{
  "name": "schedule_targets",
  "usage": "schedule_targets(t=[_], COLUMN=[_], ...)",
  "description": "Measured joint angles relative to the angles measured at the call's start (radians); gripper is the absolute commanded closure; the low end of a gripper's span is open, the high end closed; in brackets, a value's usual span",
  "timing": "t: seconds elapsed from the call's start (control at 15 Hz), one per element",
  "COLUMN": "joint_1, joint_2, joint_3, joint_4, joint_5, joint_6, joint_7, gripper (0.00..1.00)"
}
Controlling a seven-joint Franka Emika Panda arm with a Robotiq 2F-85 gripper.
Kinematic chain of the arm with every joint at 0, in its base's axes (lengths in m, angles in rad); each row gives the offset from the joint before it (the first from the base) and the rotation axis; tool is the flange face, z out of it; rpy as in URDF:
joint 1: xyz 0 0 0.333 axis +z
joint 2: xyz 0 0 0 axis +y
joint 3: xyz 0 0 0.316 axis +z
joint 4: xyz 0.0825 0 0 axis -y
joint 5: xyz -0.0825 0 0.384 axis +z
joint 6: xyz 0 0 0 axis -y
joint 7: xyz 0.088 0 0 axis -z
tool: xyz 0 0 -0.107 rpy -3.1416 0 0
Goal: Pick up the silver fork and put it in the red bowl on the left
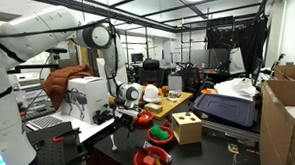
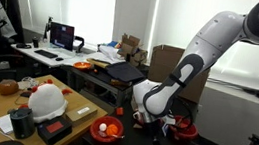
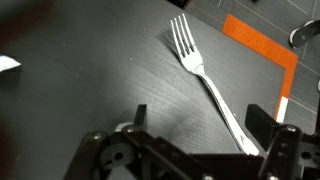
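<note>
The silver fork [image 3: 212,88] lies flat on the dark table, tines towards the top of the wrist view and handle running down to the right. My gripper [image 3: 200,122] is open and empty just above it; the handle's end lies close to the right finger. The gripper hangs low over the table in both exterior views [image 1: 122,116] [image 2: 151,122]. The red bowl [image 2: 108,129], orange-red inside, sits to the side of the gripper; it also shows in an exterior view [image 1: 142,120] right beside the gripper.
A tan wooden box [image 1: 186,127] stands on the table. A red bowl with green pieces [image 1: 160,135] and another red bowl [image 1: 151,159] sit near it. An orange tape strip [image 3: 262,47] lies beyond the fork. Desks with clutter surround the table.
</note>
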Motion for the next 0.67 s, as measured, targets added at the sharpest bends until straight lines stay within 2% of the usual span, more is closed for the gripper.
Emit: schedule_targets(t=[0.67], joint_1=[0.039], joint_2=[-0.003], joint_3=[0.003], joint_4=[-0.099], joint_5=[-0.116], joint_6=[0.154], joint_7=[-0.022], gripper=[0.0])
